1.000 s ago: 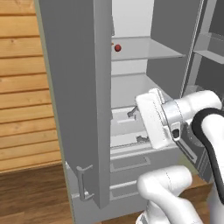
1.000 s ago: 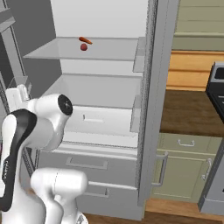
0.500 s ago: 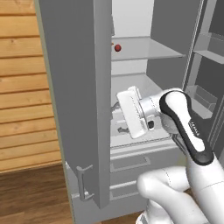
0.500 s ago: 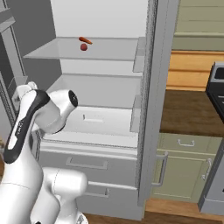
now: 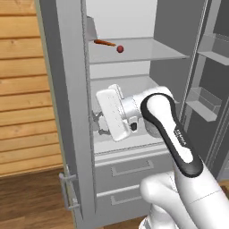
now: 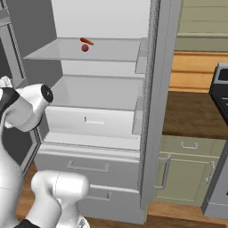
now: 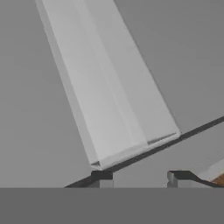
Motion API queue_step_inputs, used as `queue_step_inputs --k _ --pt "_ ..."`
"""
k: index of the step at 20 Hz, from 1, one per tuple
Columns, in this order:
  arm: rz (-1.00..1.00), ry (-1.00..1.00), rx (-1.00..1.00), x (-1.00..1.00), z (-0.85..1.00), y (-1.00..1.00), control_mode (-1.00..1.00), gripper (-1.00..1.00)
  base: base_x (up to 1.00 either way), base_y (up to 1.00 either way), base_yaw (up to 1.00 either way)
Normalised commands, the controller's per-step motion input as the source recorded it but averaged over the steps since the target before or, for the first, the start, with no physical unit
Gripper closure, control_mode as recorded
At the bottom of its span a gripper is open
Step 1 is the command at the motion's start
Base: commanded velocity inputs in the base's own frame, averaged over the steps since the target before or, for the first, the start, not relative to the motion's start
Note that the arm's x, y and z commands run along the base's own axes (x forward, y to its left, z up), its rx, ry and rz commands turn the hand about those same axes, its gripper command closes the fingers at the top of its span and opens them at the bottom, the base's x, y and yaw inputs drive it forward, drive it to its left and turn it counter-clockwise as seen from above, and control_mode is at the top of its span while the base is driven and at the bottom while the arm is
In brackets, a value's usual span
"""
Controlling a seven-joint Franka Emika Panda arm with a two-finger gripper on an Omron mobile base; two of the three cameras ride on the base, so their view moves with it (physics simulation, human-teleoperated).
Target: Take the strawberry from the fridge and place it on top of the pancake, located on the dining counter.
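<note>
Now | fridge (image 6: 151,111) open | strawberry (image 5: 120,48) on upper shelf (image 5: 147,53) | jaws apart, empty

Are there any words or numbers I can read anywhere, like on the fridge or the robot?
On the robot arm's dark band: a tiny pale marking that may be lettering, too small and blurred to read.
On the fridge: no words, numbers or signs.
</note>
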Motion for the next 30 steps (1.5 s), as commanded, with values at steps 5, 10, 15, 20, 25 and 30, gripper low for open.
queue_step_inputs --k 5,10,15,20,25,30 --pt "-0.09 0.00 0.00 0.00 -0.17 0.83 -1.00 -1.00 0.00 0.00 0.00" --pt "-0.06 0.00 0.00 0.00 -0.01 0.10 -1.00 -1.00 0.00 0.00 0.00" --pt "-0.05 0.00 0.00 0.00 0.07 -0.39 -1.00 -1.00 0.00 0.00 0.00" --pt "-0.11 0.04 -0.02 0.00 0.29 -0.86 -1.00 -1.00 0.00 0.00 0.00" --pt "-0.11 -0.03 -0.16 0.00 0.11 -0.65 -1.00 -1.00 0.00 0.00 0.00" --pt "0.01 -0.18 -0.81 0.07 0.00 -0.37 -1.00 -1.00 0.00 0.00 0.00"
